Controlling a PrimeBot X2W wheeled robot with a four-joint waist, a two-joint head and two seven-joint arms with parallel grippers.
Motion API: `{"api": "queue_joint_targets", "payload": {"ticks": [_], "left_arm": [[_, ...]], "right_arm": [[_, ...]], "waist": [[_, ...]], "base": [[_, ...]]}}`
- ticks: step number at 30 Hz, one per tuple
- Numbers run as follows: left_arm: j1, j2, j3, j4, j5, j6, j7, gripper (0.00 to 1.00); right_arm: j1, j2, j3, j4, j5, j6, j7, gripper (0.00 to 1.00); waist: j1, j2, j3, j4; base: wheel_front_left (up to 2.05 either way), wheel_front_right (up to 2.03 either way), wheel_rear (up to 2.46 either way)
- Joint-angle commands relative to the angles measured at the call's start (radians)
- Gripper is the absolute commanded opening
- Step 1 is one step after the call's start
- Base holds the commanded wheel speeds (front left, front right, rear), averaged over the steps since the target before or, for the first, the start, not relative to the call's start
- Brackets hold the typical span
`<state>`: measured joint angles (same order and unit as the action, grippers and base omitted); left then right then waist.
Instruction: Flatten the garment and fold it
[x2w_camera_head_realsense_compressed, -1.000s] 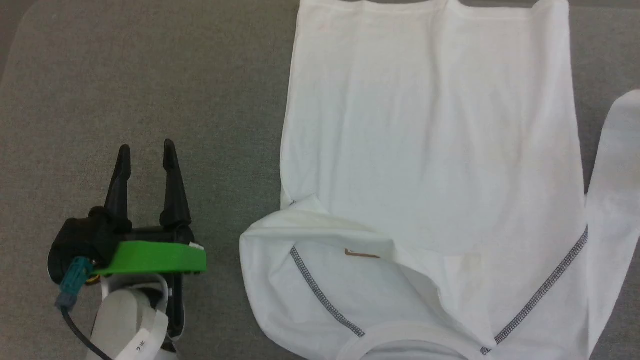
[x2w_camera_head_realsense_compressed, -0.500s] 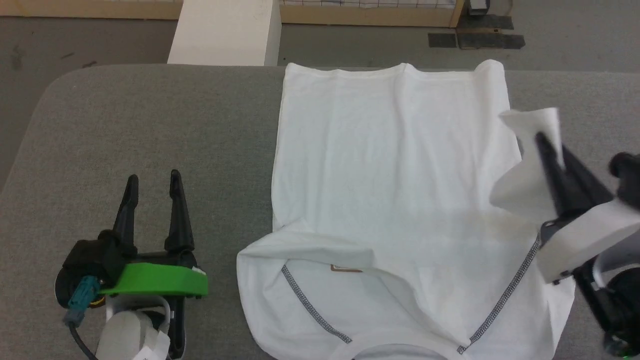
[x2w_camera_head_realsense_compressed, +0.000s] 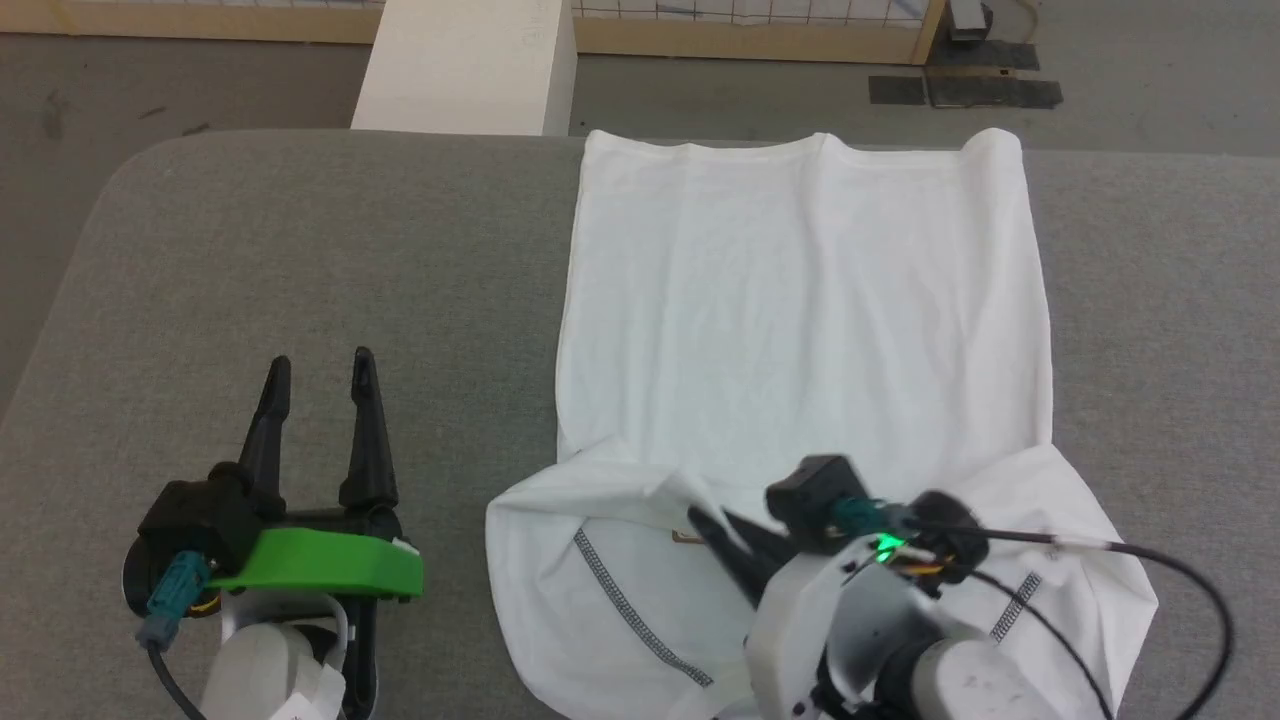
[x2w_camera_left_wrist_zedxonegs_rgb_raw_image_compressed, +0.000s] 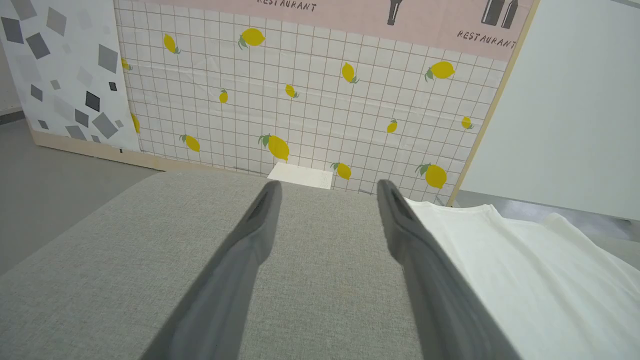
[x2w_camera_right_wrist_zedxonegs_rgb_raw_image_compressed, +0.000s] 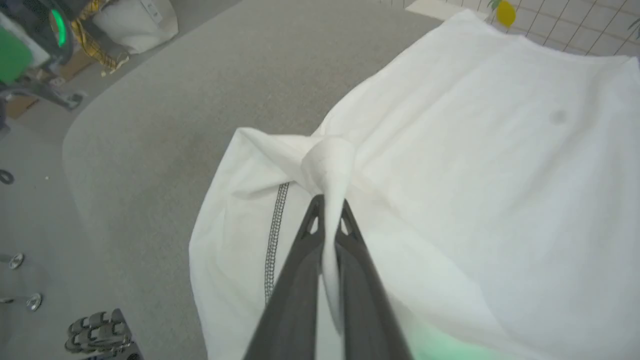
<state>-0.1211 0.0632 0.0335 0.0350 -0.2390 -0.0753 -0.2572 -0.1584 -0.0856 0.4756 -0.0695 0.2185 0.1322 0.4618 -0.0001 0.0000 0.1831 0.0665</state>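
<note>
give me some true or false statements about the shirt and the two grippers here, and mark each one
1. The right gripper has its jaws shut on a pinched fold of the garment. True.
2. The left gripper is holding the garment's hem. False: its jaws are open and empty over the bare grey surface, beside the garment.
3. Dark zigzag stitching shows close to the right gripper. True.
4. The white box sits on the garment. False: it stands beyond the surface's far edge.

Thin matt cloth garment (x2w_camera_head_realsense_compressed: 800, 300) on coarse-woven grey table (x2w_camera_head_realsense_compressed: 300, 250).
</note>
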Motion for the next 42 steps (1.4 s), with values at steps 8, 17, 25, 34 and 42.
{"api": "queue_joint_targets", "payload": {"ticks": [8,17,25,34,42], "left_arm": [[-0.013,0.0,-0.014,0.014,-0.011,-0.01,-0.005,1.0],[-0.009,0.011,-0.011,0.027,-0.011,-0.019,-0.005,1.0],[-0.083,0.079,-0.055,0.03,0.001,-0.037,0.053,1.0],[-0.383,0.216,-0.115,0.093,-0.022,-0.052,0.245,1.0],[-0.685,0.349,-0.151,0.214,-0.094,-0.055,0.54,1.0]], "right_arm": [[-0.005,0.008,0.035,0.255,-0.047,-0.002,0.03,0.0],[0.048,0.021,-0.07,0.113,0.063,-0.002,-0.069,1.0],[0.079,0.027,-0.289,-0.126,0.037,-0.002,-0.248,1.0],[0.027,-0.011,-0.44,-0.132,-0.016,-0.002,-0.43,1.0],[-0.058,-0.01,-0.446,-0.073,0.016,-0.002,-0.5,1.0]], "waist": [[0.0001,0.0,0.013,0.021],[0.0001,0.0,0.007,-0.03],[0.0001,0.0,0.046,-0.115],[0.0001,0.0,0.2,-0.227],[0.0001,0.0,0.365,-0.352]], "base": [[0.0,0.0,0.0],[0.0,0.0,0.0],[0.0,0.0,0.0],[0.0,0.0,0.0],[0.0,0.0,0.0]]}}
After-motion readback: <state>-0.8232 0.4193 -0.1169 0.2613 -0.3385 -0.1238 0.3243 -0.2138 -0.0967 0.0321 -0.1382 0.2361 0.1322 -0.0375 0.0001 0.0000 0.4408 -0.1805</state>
